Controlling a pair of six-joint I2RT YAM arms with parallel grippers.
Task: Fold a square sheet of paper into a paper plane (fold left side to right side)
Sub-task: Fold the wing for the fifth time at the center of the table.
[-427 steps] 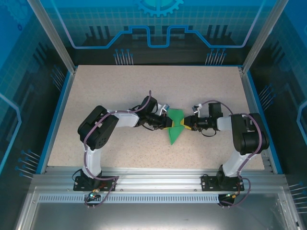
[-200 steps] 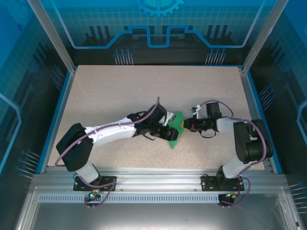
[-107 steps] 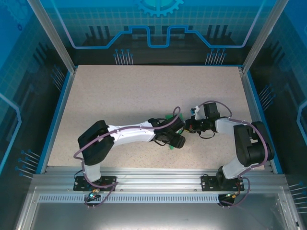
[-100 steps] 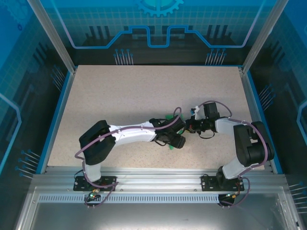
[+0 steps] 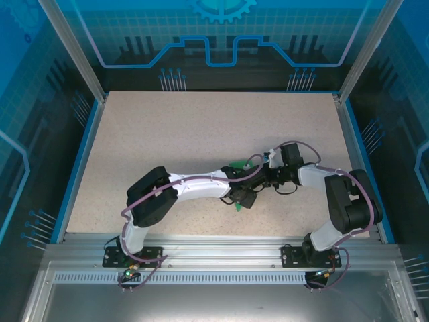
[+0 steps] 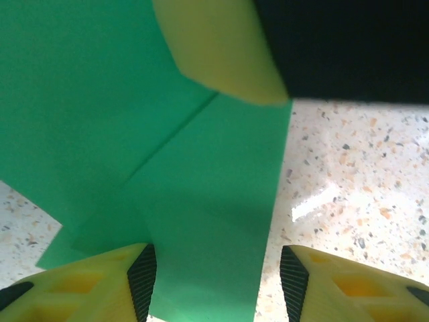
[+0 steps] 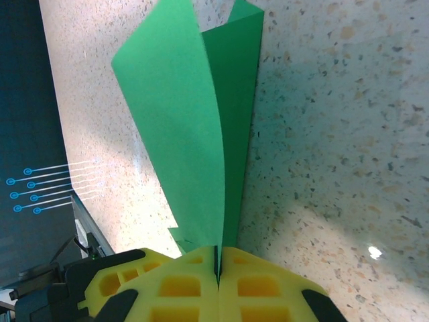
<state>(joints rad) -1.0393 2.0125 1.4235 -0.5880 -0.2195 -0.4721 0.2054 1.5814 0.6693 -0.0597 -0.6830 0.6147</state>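
A speckled beige desk (image 5: 167, 134) with a blue rim (image 5: 79, 168) lies at centre, a metal rail (image 5: 214, 251) at 6 o'clock, a blue patterned panel (image 5: 221, 40) at 12.

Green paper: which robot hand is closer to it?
Right. The right gripper is shut on the green paper, pinching its folded layers. The left gripper is open right over the paper, one edge lying between its fingers; whether it touches is unclear.
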